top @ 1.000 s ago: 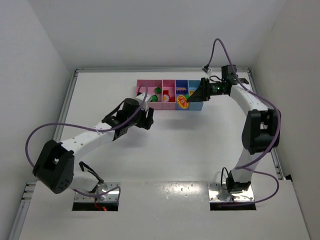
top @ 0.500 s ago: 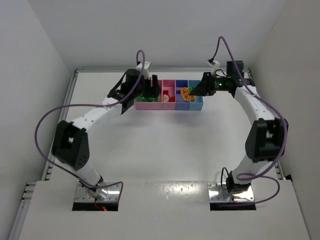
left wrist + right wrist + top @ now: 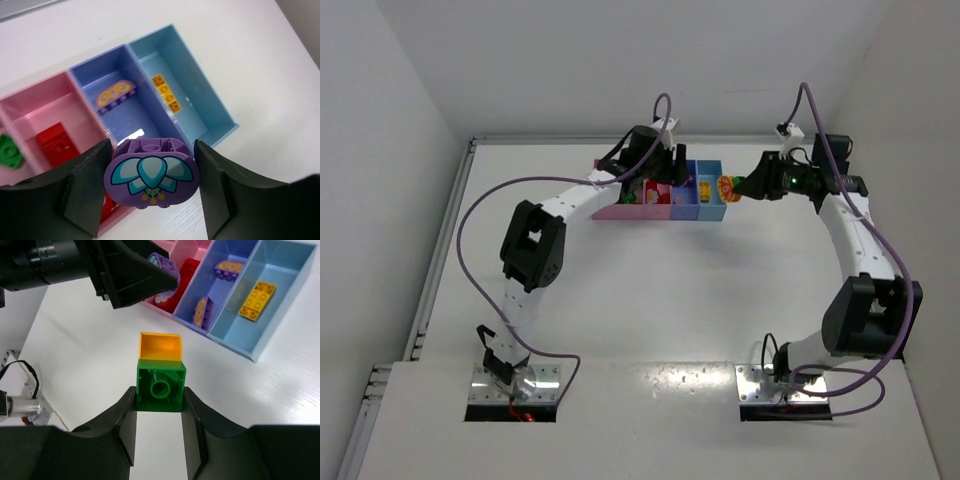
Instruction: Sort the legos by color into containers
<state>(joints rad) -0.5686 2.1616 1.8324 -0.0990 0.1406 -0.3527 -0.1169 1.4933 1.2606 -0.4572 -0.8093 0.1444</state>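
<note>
**Both grippers loaded at the bins**

The white table (image 3: pixel 650 290) carries the row of bins (image 3: pixel 620 211) at upper centre of the top view. The left gripper (image 3: pixel 152 167) hangs over them, clamped on a purple brick (image 3: pixel 150 176) with a petal print. The right gripper (image 3: pixel 160 407), just right of the row, pinches a green-and-orange stack (image 3: pixel 160 372). A yellow brick (image 3: pixel 166 93) lies in the light blue bin (image 3: pixel 210 107), and a red brick (image 3: pixel 59 141) in a pink bin (image 3: pixel 30 107).

A white table (image 3: pixel 650 290) stands boxed in by plain white walls (image 3: pixel 620 70) at left, back and right. A metal rail (image 3: pixel 438 250) runs along its left edge, another along the back. A glossier white board (image 3: pixel 650 440) adjoins its near edge.
</note>
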